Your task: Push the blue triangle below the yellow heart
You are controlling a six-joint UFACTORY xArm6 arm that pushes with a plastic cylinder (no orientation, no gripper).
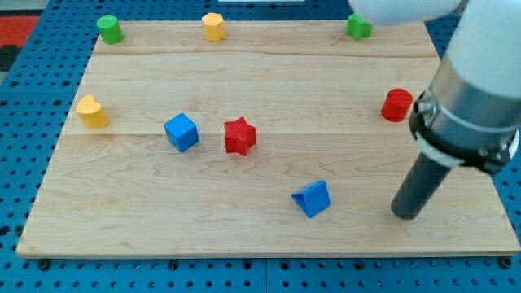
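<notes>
Blue triangle [313, 199] points toward the view's top-right; my tip [404, 215] right of it; no pincer visible.

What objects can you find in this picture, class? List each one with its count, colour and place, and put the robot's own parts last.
Board: 1, light wood, fills most of the view, on a blue pegboard.
Blue triangle: 1, blue, lower middle, left of my tip.
Blue cube: 1, blue, left of centre.
Red star: 1, red, centre, right of the blue cube.
Red cylinder: 1, red, right side.
Yellow heart: 1, yellow, left edge.
Yellow block: 1, yellow, top edge.
Green cylinder: 1, green, top left corner.
Green block: 1, green, top right, shape unclear.
My tip: 1, dark rod end, lower right, apart from all blocks.
</notes>
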